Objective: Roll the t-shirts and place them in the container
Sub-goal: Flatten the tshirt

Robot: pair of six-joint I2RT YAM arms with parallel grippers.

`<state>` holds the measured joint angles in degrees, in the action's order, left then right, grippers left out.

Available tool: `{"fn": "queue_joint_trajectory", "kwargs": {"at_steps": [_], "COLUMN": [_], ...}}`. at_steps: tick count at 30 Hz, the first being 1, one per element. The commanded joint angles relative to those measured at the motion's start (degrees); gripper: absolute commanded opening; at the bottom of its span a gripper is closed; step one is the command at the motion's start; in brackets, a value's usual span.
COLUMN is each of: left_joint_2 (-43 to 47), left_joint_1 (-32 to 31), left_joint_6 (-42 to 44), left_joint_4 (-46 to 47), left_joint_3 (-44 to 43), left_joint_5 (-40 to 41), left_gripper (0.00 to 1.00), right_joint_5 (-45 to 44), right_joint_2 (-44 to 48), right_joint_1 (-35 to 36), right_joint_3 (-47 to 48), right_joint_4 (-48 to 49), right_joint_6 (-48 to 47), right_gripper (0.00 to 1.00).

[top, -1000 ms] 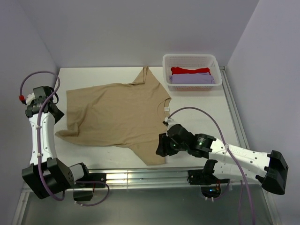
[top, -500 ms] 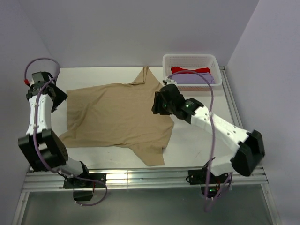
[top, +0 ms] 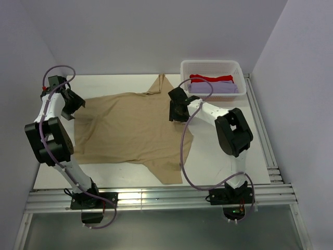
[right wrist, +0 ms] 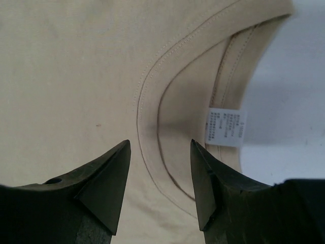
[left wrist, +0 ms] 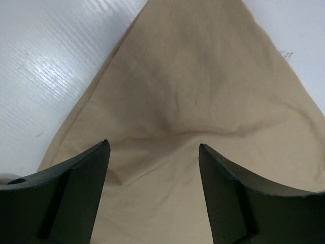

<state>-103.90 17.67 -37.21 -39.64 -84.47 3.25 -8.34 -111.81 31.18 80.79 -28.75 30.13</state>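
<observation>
Tan t-shirt (top: 130, 130) lies spread flat on the white table (top: 114, 172), collar (right wrist: 152, 101) toward the right arm, hem toward the left arm.

Left gripper (left wrist: 152, 147): fingers apart, nothing clamped. It is poised over a pointed corner of the shirt at its far left edge, with cloth showing in the gap. Contact with the cloth: cannot tell.

Right gripper (right wrist: 160, 145): fingers apart, nothing clamped, straddling the collar band. White neck label (right wrist: 225, 127) sits just beside the right-hand finger.

White lattice basket (top: 210, 65) stands at the far right corner of the table, holding a red t-shirt (top: 210, 78) and a lavender t-shirt (top: 213, 87). One sleeve tip points toward the back wall, near the basket. Walls are plain pale grey-lilac.
</observation>
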Motion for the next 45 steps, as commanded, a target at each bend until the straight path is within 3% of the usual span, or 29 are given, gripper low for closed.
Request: {"fn": "queue_joint_trajectory", "kwargs": {"at_steps": [1,9,17,20,22,23,24,26,27,29,36,41,45], "left_joint_2": [-1.7,-6.6,-14.7,-17.5,-19.7,-20.5,-21.5,-24.6,-26.8,-29.2,-38.7,-42.9,-43.8], "left_joint_1": [-0.5,-4.0,-5.4,-5.3,-5.3,-5.3,-5.4,-5.5,-5.6,-6.2,-8.7,-8.8,-8.8], "left_joint_6": [-1.9,-3.7,-4.7,-4.6,-4.5,-4.4,-4.2,-3.4,-2.9,-2.3,0.1,1.2,1.8], "left_joint_4": [1.0,1.8,2.0,1.9,2.0,2.0,2.0,1.7,1.6,0.4,-1.1,-2.0,0.5], "left_joint_3": [-1.7,-1.9,-4.7,-6.9,-8.8,-9.6,-11.4,-13.4,-15.8,-18.7,-32.5,-39.9,-41.0], "left_joint_5": [1.5,6.2,9.0,10.1,10.6,10.7,10.6,10.6,10.8,12.7,16.6,15.4,14.4], "left_gripper": [0.76,0.76,0.72,0.62,0.47,0.4,0.24,0.12,0.01,0.0,0.0,0.0,0.0], "right_joint_5": [-0.4,2.3,1.4,2.1,2.3,2.8,2.8,2.8,2.7,3.0,5.2,6.9,8.1], "right_joint_2": [-1.7,-6.7,-11.1,-13.0,-13.9,-14.3,-15.0,-15.6,-16.3,-16.9,-18.9,-23.6,-28.9], "right_joint_1": [-0.1,-0.9,-1.0,-1.3,-1.5,-1.7,-1.9,-2.4,-2.7,-3.5,-6.8,-8.3,-9.6], "right_joint_3": [3.9,5.4,7.3,8.6,9.8,10.9,11.5,12.7,13.2,14.2,18.6,27.9,38.4], "right_joint_4": [0.4,1.9,1.8,1.9,1.5,1.3,1.2,1.3,1.2,0.8,0.0,-4.1,-8.7], "right_joint_6": [-1.2,-0.2,0.0,0.3,0.6,0.8,1.2,1.8,2.1,3.0,3.4,2.4,2.0], "right_gripper": [0.58,0.56,0.44,0.33,0.26,0.17,0.13,0.07,0.04,0.0,0.0,0.0,0.0]}}
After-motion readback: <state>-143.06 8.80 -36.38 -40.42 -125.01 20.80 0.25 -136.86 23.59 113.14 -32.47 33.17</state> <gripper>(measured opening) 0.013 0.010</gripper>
